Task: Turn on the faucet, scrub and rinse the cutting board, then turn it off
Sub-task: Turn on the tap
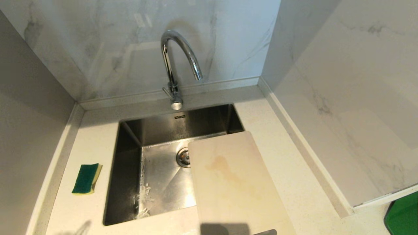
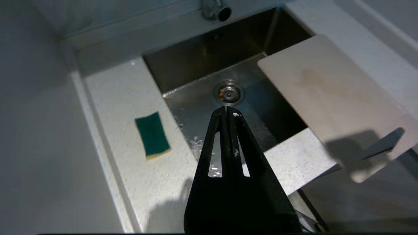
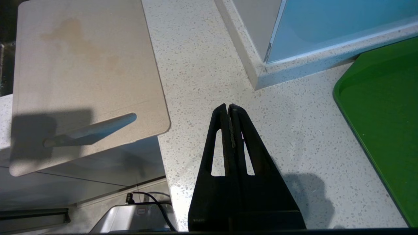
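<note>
A chrome gooseneck faucet (image 1: 176, 65) stands behind the steel sink (image 1: 127, 176), with a thin side lever (image 1: 166, 93) near its base; no water runs. The cream cutting board (image 1: 235, 182) with a yellowish stain lies over the sink's right side and the counter, its slotted end overhanging the front edge (image 3: 88, 132). My left gripper (image 2: 226, 109) hangs shut and empty above the sink's front, pointing toward the drain (image 2: 228, 92). My right gripper (image 3: 228, 107) is shut and empty over the counter to the right of the board (image 3: 85, 71). Neither gripper shows in the head view.
A green-and-yellow sponge (image 1: 86, 179) lies on the counter left of the sink. Marble walls close in the back and right side. A green tray (image 3: 385, 124) sits on the counter at the far right. White residue (image 1: 143, 199) clings to the sink floor.
</note>
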Tool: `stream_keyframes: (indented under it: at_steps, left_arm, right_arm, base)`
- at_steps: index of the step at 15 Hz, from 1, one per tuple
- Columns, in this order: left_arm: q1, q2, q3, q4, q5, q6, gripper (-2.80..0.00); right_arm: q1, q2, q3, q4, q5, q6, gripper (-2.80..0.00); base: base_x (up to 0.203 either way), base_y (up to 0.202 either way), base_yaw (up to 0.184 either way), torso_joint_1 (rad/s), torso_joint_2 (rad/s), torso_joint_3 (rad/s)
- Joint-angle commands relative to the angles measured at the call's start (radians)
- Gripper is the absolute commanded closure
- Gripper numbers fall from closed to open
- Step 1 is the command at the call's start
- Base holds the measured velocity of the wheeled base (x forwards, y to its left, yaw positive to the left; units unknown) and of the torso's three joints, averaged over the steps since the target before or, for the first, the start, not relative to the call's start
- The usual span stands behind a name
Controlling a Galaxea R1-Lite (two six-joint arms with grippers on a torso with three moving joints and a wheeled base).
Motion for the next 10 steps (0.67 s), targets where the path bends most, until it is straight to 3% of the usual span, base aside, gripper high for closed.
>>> stream_keyframes:
  at_steps: [1,7,10]
  left_arm:
    - [0.000,0.240,-0.109,-0.003,-0.044,0.019,0.00]
    - [-0.043,0.616,-0.355,-0.073,-0.074,0.032,0.00]
    - [-0.084,0.832,-0.449,-0.190,-0.072,-0.042,0.00]
  right_arm:
    - [0.000,0.000,0.000,0.001,0.000,0.000,0.00]
    - [0.000,0.000,0.000,0.001,0.000,0.000,0.00]
    - [0.000,0.000,0.000,0.000,0.000,0.000,0.00]
  base:
    - [0.000,0.000,0.000,0.000,0.00,0.000]
    - [0.000,0.000,0.000,0.000,0.00,0.000]
    - [0.000,0.000,0.000,0.000,0.00,0.000]
